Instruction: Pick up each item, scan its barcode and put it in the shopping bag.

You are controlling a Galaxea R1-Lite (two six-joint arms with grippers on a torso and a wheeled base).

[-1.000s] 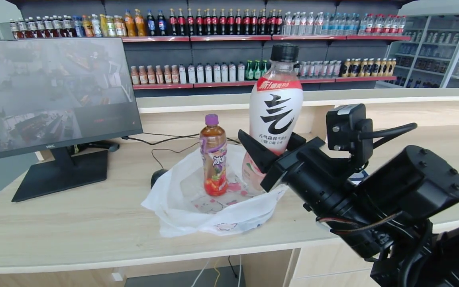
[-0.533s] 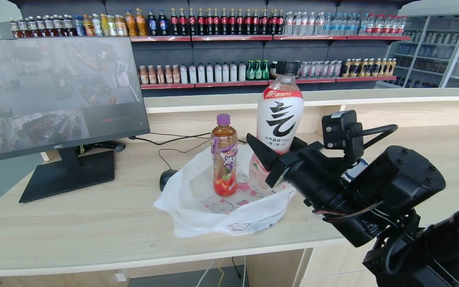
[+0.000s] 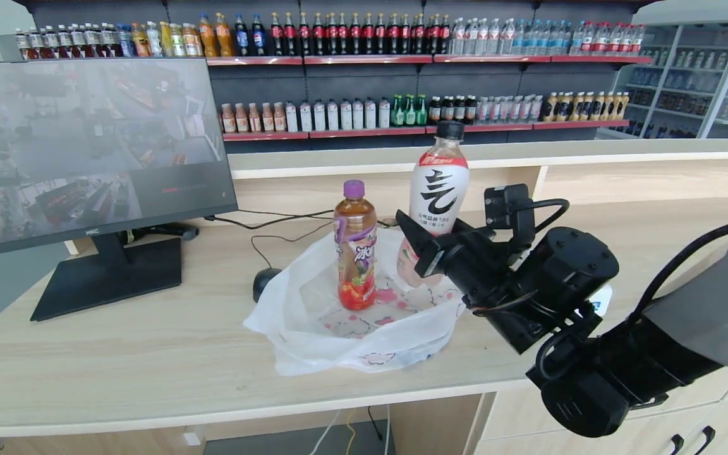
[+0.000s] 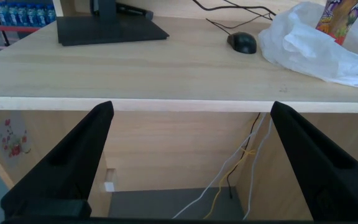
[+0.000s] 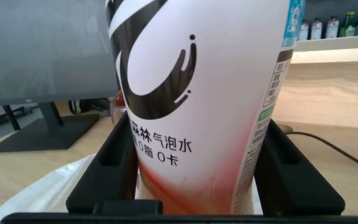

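The right gripper is clamped round the lower half of the white bottle. It stands upright, base over the shopping bag's right side, beside 1 tea bottle. Straight down looks the way in. The left gripper gapes wide, well off.

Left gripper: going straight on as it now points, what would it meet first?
The open left gripper faces the wooden counter's front edge. It would likely meet that edge first, or the panel just beneath it. Depth is unclear.
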